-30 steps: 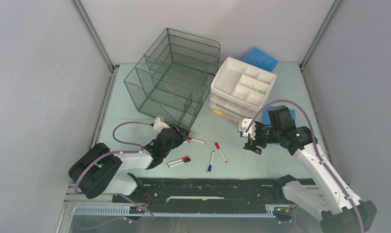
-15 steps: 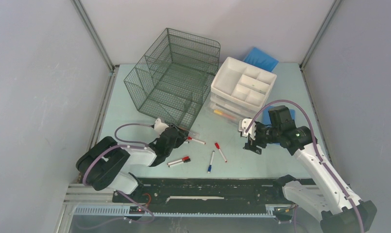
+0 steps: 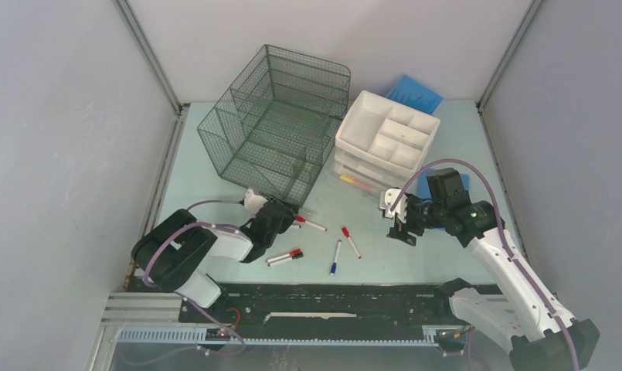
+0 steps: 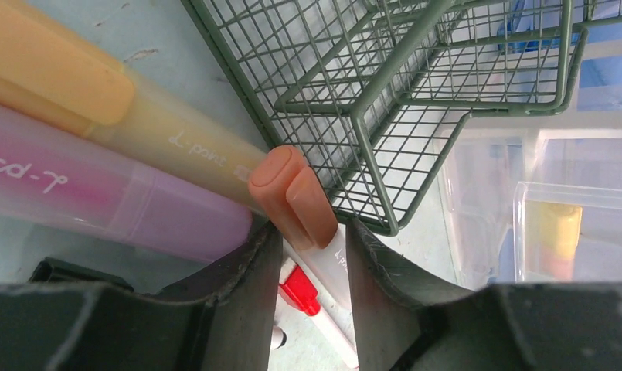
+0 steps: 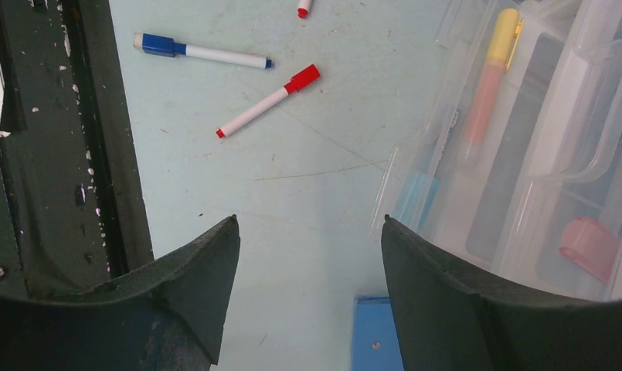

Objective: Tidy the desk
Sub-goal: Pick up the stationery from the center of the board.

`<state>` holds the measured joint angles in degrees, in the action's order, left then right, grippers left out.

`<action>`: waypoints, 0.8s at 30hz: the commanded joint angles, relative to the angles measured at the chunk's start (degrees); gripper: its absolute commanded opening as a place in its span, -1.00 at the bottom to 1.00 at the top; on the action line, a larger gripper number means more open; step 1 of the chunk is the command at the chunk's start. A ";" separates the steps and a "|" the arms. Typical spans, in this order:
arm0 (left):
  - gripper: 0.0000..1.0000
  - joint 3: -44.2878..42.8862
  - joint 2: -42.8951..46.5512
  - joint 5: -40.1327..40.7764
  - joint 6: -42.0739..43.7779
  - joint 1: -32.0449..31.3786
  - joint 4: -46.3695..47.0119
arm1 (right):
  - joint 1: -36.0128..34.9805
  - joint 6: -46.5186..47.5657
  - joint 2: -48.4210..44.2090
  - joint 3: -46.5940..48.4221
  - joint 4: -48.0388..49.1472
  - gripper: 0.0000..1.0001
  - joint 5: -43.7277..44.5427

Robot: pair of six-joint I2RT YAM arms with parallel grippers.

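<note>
Now | L fingers [image 4: 238,270] astride orange pen cap [image 4: 292,193] on desk [image 5: 315,216], grip unclear | R fingers [image 5: 192,270] apart, above desk

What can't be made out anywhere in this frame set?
- Left wrist view: whether the left gripper pinches the orange-capped pen; the cap itself covers the contact.
- Top view: the same pen, hidden beneath that gripper.
- Right wrist view: drawer unit contents, blurred through translucent plastic and cut off at the right edge.
</note>
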<state>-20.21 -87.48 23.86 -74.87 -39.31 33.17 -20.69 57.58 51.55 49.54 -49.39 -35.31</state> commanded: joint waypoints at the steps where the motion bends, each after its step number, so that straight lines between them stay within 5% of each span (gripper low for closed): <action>1: -0.12 -0.64 -2.49 0.66 -2.31 0.89 2.75 | -0.36 -0.04 0.02 -0.17 1.27 0.49 -0.03; 4: -0.17 -0.43 -3.11 0.20 -2.90 1.14 3.55 | -0.33 -0.04 -0.08 -0.19 1.24 0.49 -0.02; 14: -0.82 2.33 -0.34 -1.28 -3.33 1.55 6.15 | -0.36 -0.01 -0.06 -0.14 1.27 0.49 -0.10; 24: -0.94 6.36 7.90 -2.28 -2.59 1.56 8.69 | -0.58 -0.02 -0.10 -0.19 1.19 0.49 -0.76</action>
<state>-15.29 -84.31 21.61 -78.04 -38.15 38.81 -20.73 57.60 51.55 49.54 -49.39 -35.16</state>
